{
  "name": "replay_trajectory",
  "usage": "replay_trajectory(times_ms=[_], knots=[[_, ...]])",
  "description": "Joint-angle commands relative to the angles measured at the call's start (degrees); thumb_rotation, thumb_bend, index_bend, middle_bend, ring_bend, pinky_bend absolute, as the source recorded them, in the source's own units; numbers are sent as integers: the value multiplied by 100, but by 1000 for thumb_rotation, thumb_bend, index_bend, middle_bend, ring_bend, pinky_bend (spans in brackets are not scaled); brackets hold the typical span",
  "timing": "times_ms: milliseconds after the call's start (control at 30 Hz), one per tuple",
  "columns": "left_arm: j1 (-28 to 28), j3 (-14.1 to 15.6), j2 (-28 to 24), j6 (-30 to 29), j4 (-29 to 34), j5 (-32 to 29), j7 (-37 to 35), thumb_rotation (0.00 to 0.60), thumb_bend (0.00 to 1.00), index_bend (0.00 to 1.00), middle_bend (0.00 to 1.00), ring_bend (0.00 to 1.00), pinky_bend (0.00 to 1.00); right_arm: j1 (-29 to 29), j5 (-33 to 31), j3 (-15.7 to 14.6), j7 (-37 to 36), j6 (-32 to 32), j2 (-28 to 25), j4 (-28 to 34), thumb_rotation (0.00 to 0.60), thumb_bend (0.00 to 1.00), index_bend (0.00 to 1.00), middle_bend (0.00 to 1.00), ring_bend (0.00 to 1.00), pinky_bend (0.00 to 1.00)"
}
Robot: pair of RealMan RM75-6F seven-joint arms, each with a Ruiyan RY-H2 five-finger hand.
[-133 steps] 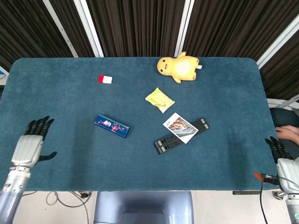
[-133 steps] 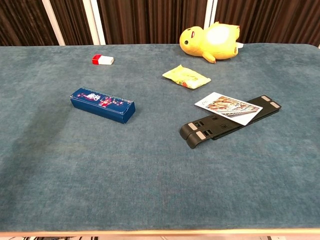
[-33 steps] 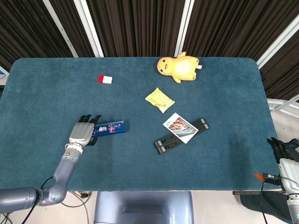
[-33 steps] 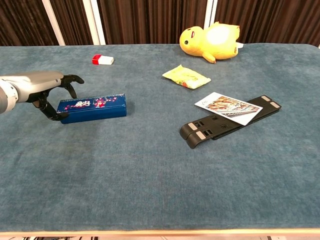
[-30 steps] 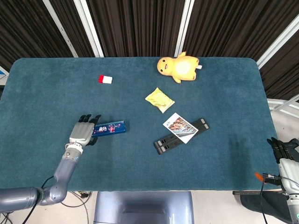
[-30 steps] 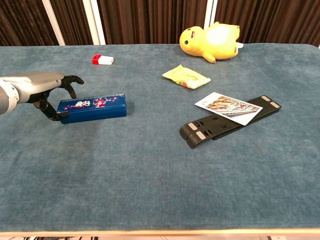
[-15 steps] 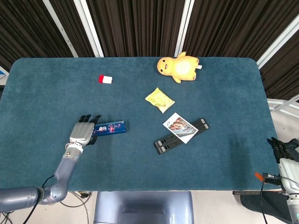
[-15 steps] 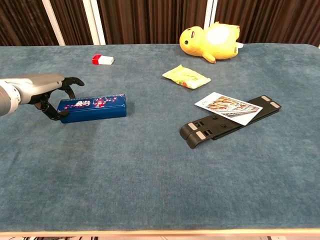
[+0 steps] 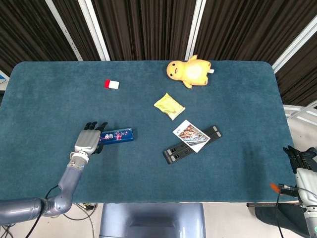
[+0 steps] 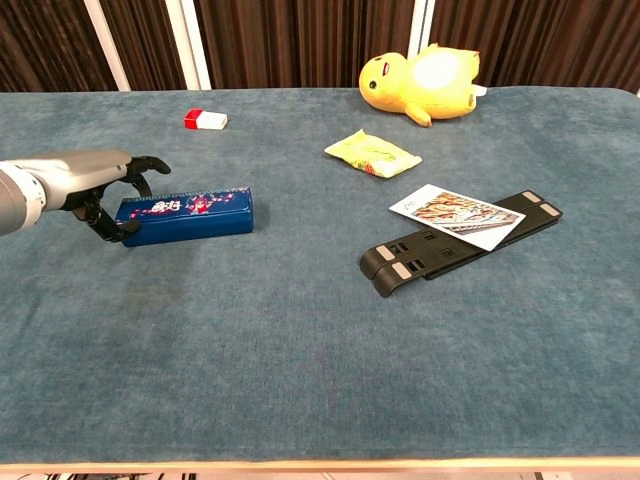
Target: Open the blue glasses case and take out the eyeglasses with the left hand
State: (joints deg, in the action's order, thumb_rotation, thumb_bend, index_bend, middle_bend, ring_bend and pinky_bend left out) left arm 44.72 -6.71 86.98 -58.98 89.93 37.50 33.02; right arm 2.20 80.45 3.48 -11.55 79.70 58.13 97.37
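A blue-felt table (image 9: pixel 237 99) stands before dark slatted curtains (image 9: pixel 148 25). The closed blue glasses case (image 10: pixel 185 214) lies lidded on it, the left hand (image 10: pixel 95 180) at its left end, fingers (image 10: pixel 150 163) curled over that end. The right hand (image 9: pixel 301 166) hangs off the table's right edge, fingers together.

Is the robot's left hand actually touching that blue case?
Touching. In the chest view, the left hand has its fingers wrapped around the near end of the blue glasses case.

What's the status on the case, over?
Left hand gripping the end of the blue case, case shut. Right hand off the table edge, holding nothing. Nothing in the way.
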Motion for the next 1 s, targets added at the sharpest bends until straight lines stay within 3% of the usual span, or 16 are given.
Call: replay_trajectory(times_ms=[33,300,1000], knots=[[1,-5,12,6,-11,4,-2,600,473,55,279,0,60,-1,-1,0,-4,-1,0,1,600,154,0,0,0,200],[0,-48,32,-18,-62,3,-11,600,577,72,288,0,62,-1,-14,2,-15,-10,-6,13,600,154,0,0,0,200],[119,-362,426,270,-1131,-256,-185,600,556,53,155,0,62,-6,-36,16,41,8,15,24,600,154,0,0,0,200]])
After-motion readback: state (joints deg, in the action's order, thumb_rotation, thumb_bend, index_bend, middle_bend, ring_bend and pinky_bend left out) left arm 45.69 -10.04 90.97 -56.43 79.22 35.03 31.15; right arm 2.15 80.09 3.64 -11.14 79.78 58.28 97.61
